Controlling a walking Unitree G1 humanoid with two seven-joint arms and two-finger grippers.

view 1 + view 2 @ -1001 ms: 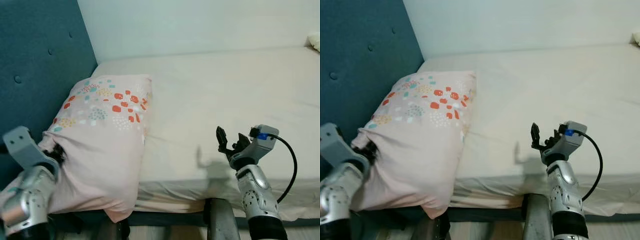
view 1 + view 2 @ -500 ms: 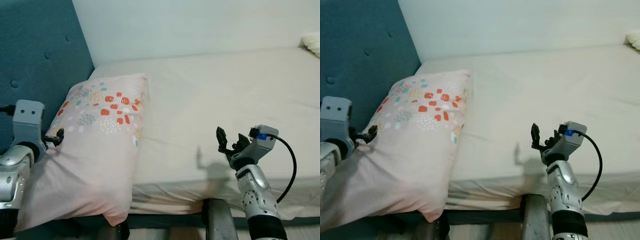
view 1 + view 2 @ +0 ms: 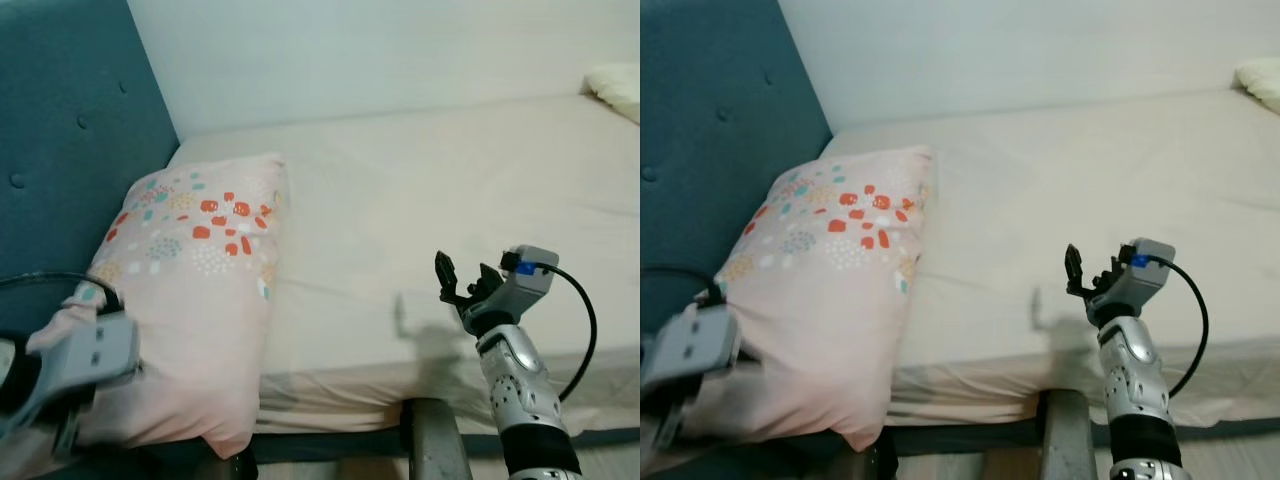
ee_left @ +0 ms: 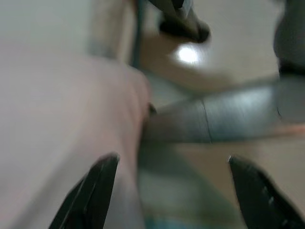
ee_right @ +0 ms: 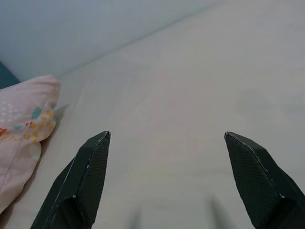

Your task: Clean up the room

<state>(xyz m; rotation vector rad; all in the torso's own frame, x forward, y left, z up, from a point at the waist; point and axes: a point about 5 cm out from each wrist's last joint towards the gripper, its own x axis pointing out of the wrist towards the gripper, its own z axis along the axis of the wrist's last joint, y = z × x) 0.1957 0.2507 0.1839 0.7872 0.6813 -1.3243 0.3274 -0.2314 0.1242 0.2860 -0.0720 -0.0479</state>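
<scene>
One pillow, pale pink with a patch of red, teal and yellow spots, is the thing to deal with. It lies at the head of the bed, leaning against the teal headboard, with its near end hanging over the bed's front edge.

The left end effector is low beside the pillow's near end, close to the overhanging corner. In the left wrist view its two black fingers stand wide apart with nothing between them; the pink fabric lies along one finger, and whether it touches is too blurred to tell. The right end effector hovers over the bare sheet, well apart from the pillow, its fingers spread wide and holding nothing.

As a judgement, the pillow will be light, soft and bulky, sagging around any hold instead of staying stiff. A pinch on a corner or a fold of the cover along the near edge should grip best; the smooth middle would likely slip free. Dragging it up onto the mattress may bunch the sheet beneath.
</scene>
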